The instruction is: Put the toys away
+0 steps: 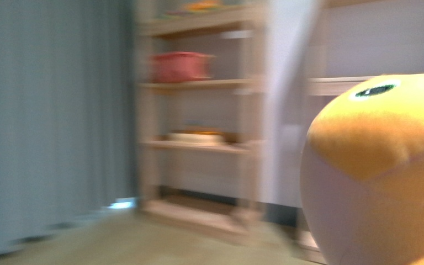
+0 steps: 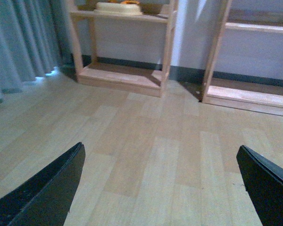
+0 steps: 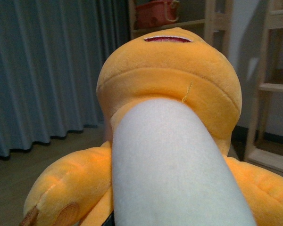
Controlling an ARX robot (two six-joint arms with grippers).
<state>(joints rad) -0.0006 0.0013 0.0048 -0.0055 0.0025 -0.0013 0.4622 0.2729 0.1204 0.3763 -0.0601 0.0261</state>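
Observation:
The orange-yellow plush animal (image 1: 381,171) fills the right of the blurred front view, close to the camera, its dark glossy eye up top. In the right wrist view the plush animal (image 3: 170,70) covers most of the picture, cream-white underside towards the camera and orange limbs either side. My right gripper is shut on it, its fingers hidden behind the plush. My left gripper (image 2: 160,183) is open above bare wooden floor, black fingertips (image 2: 52,188) wide apart with nothing between them.
A wooden shelf unit (image 1: 199,110) stands ahead, holding a red basket (image 1: 179,66) and a cream tray (image 1: 196,136). A second wooden shelf unit (image 2: 247,89) stands to its right. Grey-blue curtains (image 1: 49,110) hang on the left. Light wood floor (image 2: 146,141) lies in front.

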